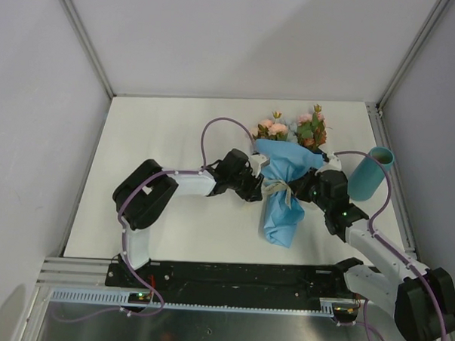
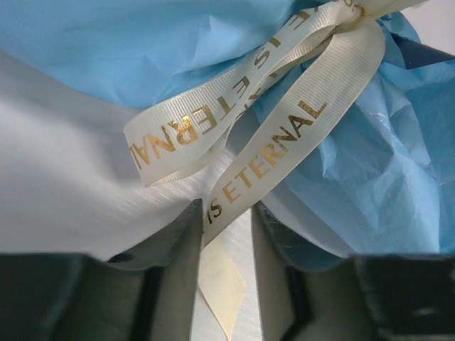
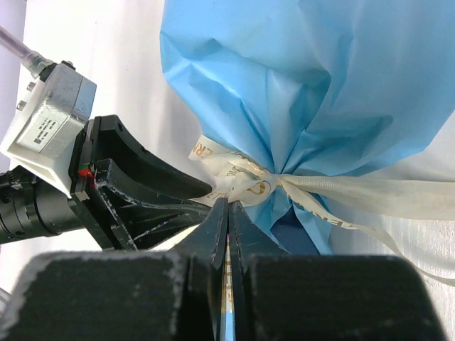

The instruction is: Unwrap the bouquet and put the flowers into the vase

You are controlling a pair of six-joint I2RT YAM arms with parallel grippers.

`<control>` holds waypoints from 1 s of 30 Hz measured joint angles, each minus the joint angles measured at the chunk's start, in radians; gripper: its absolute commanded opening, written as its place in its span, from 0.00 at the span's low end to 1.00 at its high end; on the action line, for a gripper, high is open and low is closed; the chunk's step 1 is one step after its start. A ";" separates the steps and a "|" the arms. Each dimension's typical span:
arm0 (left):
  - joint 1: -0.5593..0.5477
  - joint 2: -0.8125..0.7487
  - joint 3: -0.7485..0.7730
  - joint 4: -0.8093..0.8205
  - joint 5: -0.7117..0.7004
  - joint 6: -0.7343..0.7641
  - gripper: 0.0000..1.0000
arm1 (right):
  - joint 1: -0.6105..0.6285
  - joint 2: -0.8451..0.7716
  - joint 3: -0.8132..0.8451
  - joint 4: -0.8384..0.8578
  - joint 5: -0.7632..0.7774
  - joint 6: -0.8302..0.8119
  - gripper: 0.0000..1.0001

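Where the bouquet [image 1: 280, 207] lies: on the counter [image 1: 176, 130], between both grippers.
Left gripper [image 2: 226, 213]: open, ribbon [image 2: 284, 135] tail between its jaws.
Right gripper [image 3: 227, 209]: pinched shut on the ribbon.
Vase [image 1: 369, 175]: near the right gripper.

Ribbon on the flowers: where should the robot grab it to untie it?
Grab a loose tail of the ribbon, not the knot. One tail lies flat and free on the bouquet's left side, right between the jaws of the left gripper, so pinching it low from the left and pulling away should probably loosen the knot.
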 measured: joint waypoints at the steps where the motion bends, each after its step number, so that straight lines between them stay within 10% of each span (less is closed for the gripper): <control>1: 0.000 0.000 0.000 0.000 -0.002 0.001 0.19 | -0.003 -0.002 -0.001 0.000 -0.002 0.000 0.00; 5: 0.000 0.000 -0.002 0.000 -0.034 0.012 0.01 | -0.010 -0.014 -0.005 0.000 -0.006 0.000 0.00; 30: 0.200 -0.263 -0.041 -0.222 -0.431 -0.170 0.00 | -0.088 0.106 -0.006 0.027 0.031 0.007 0.00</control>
